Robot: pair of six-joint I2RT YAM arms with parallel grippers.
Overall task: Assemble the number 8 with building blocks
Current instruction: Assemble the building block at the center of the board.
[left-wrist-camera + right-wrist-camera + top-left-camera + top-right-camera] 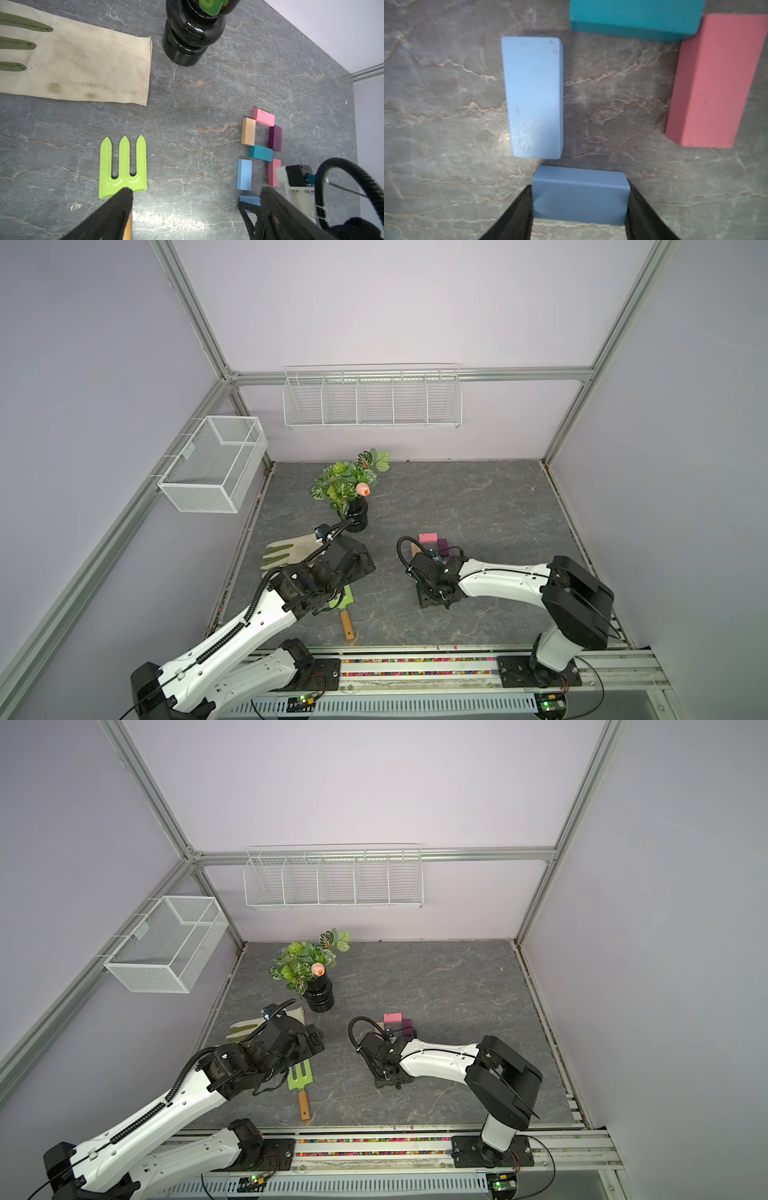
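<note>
- Black fingers (517, 214) of the right end effector (580, 189) clamp both short ends of the held light blue block (580, 195). It is low at the table (436, 104), just beside the loose light blue block (533, 97).
- The white right arm stretches forward, wrist bent down over the blocks.
- The left end effector (196, 189) hangs above the table with its fingers wide apart and nothing between them. One finger is over the glossy lime, three-tined garden fork (123, 166).
- Matte flat bricks form a closed loop: far pink block (264, 117), tan block (248, 131), teal block (261, 153), dark purple block (275, 138).
- The near pink block (273, 172) touches the teal block's end.
- The table is grey veined stone.
- A stained cream canvas glove (83, 68) and a glossy black ribbed vase (191, 41) lie near the left arm.
</note>
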